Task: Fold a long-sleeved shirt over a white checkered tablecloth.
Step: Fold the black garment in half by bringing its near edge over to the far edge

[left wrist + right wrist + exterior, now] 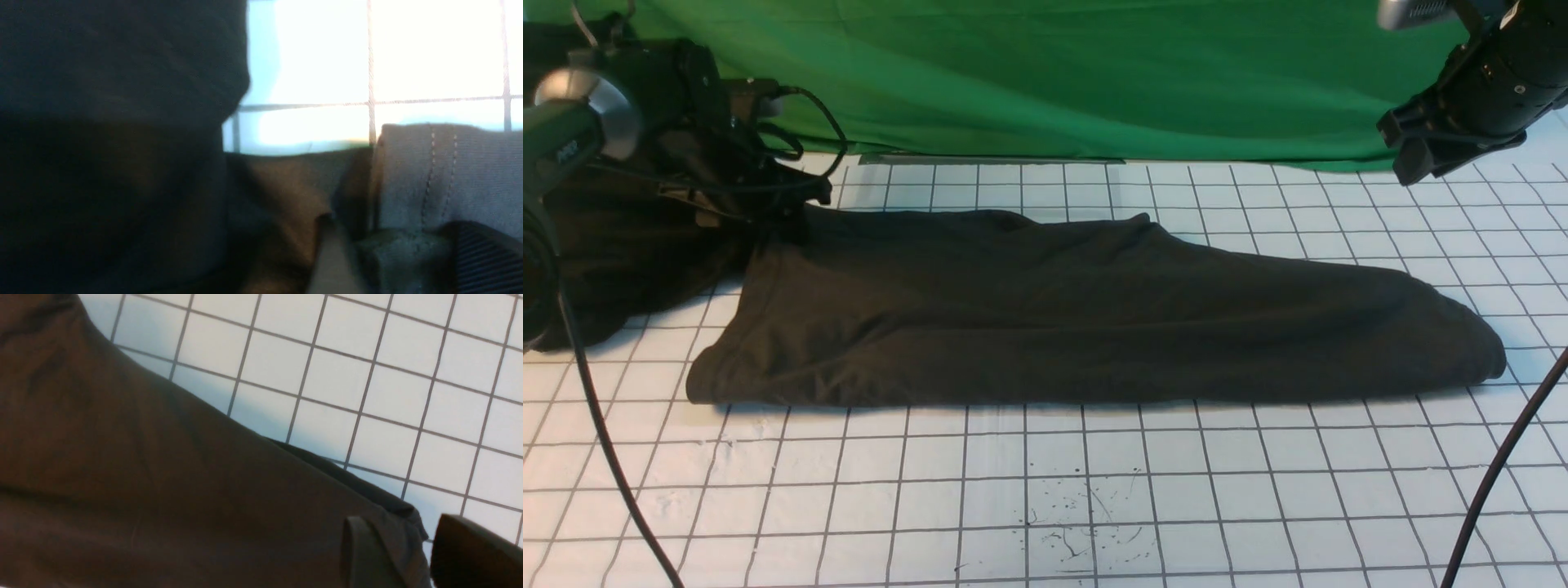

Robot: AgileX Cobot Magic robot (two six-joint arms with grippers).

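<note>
The long-sleeved shirt lies folded into a long dark band across the white checkered tablecloth; no print shows. My left gripper sits low at the shirt's far left corner. In the left wrist view its fingers stand apart, with a stitched hem bunched loosely between them. My right gripper hangs raised at the far right, above the tablecloth and clear of the shirt. In the right wrist view that gripper is open and empty, with the shirt below it.
A green backdrop closes off the far side. A dark heap of cloth lies at the far left under the left arm. Black cables run down both sides. Ink specks mark the near tablecloth.
</note>
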